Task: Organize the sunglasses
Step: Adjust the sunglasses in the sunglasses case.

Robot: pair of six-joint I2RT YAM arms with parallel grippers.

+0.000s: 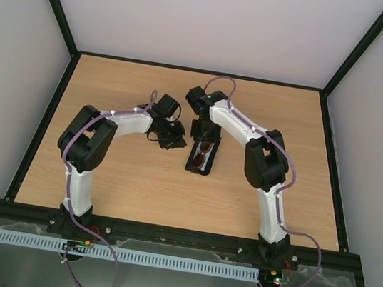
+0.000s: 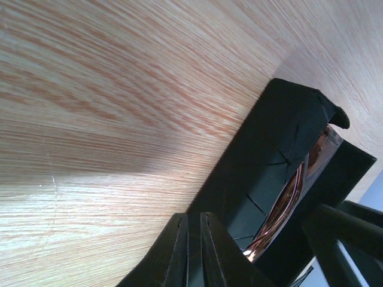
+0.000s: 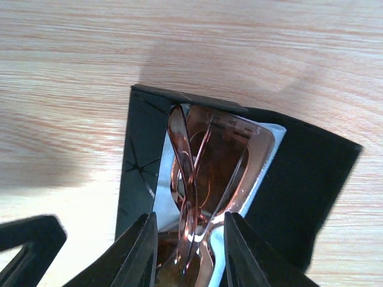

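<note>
**While the frame sits proud, a snag is the worry**

Since the sunglasses (image 3: 203,173) lie folded inside the open black case (image 3: 311,179), on the pale blue cloth (image 3: 158,197), I count them housed but not settled: they look tipped on edge. The right gripper (image 3: 190,218) has its fingers parted on either side of the frame's near end; I cannot tell whether they pinch it. The left gripper (image 2: 193,216) is pressed together beside the case wall. If I lift the right with a pad catching, the glasses could drag out. Folding the lid over a raised rim could bend it.
</note>
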